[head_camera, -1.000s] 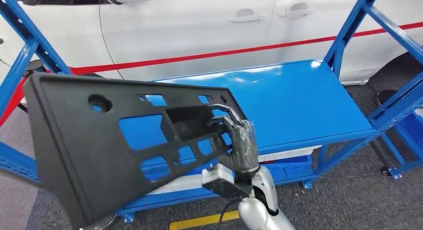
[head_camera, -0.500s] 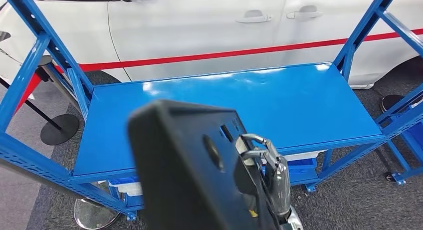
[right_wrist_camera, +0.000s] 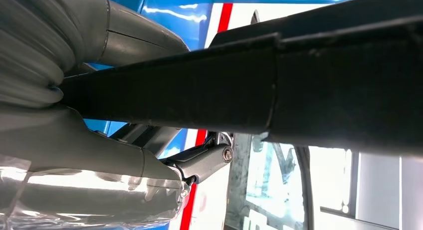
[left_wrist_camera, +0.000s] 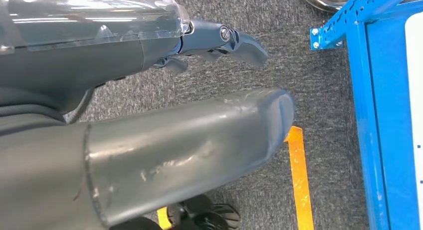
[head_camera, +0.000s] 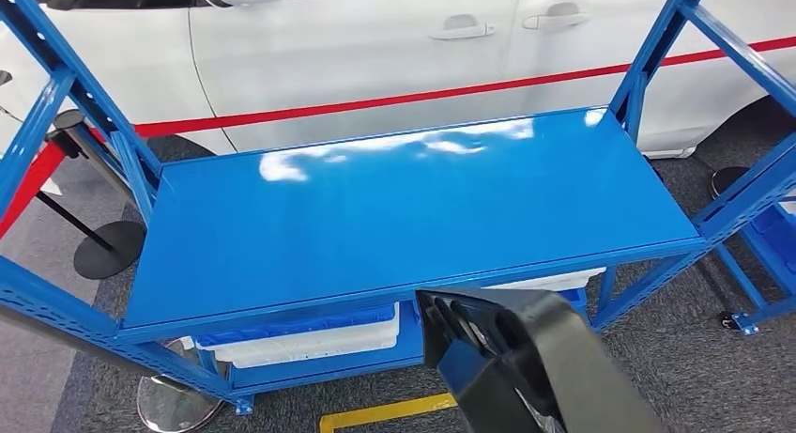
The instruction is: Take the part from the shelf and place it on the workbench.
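Black plastic part [head_camera: 535,358] just in front of blue shelf [head_camera: 413,208], gripped by right robot hand [right_wrist_camera: 114,140], left robot hand [left_wrist_camera: 164,115] released beside shelf.

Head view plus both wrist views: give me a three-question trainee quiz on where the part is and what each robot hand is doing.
1. True or false: the black part lies flat on the blue shelf top.
2. Which robot hand grips the part?
A. the left robot hand
B. the right robot hand
C. both together
3. Fill in: behind the shelf stands a white ____ with a red stripe.

Key
1. False. The part is off the shelf, low at the head view's bottom edge, and the shelf top is bare.
2. B. The right wrist view shows it clamped against the part; the left hangs over carpet, holding nothing.
3. car
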Robot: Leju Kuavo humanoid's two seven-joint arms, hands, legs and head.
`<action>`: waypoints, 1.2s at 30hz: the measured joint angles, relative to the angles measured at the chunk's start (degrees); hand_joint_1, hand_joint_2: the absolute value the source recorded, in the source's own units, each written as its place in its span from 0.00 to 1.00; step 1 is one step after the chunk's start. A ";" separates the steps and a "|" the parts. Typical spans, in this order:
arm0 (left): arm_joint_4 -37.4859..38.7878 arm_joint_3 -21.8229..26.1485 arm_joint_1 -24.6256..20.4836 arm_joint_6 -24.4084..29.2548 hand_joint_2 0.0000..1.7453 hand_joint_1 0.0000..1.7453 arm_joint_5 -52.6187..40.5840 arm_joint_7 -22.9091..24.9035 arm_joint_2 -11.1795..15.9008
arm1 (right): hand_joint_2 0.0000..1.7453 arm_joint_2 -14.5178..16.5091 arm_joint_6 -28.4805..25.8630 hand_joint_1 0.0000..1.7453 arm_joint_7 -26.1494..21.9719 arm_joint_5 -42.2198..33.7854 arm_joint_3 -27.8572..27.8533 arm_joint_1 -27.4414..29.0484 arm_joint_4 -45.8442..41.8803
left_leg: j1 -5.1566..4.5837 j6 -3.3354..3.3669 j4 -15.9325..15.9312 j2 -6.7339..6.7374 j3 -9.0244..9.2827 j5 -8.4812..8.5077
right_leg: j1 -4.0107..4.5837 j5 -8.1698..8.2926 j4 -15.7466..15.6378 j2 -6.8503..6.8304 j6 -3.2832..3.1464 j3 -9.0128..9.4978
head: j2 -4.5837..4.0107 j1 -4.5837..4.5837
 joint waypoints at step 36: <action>-0.09 -0.20 0.77 -2.51 0.00 0.00 -2.73 0.70 1.04 | 1.00 3.66 -0.80 1.00 -0.61 0.32 -5.60 7.17 1.15 | -0.16 1.45 -4.32 0.69 3.51 0.54 | -0.44 1.20 0.34 -0.11 2.03 -1.97 | 0.00 0.07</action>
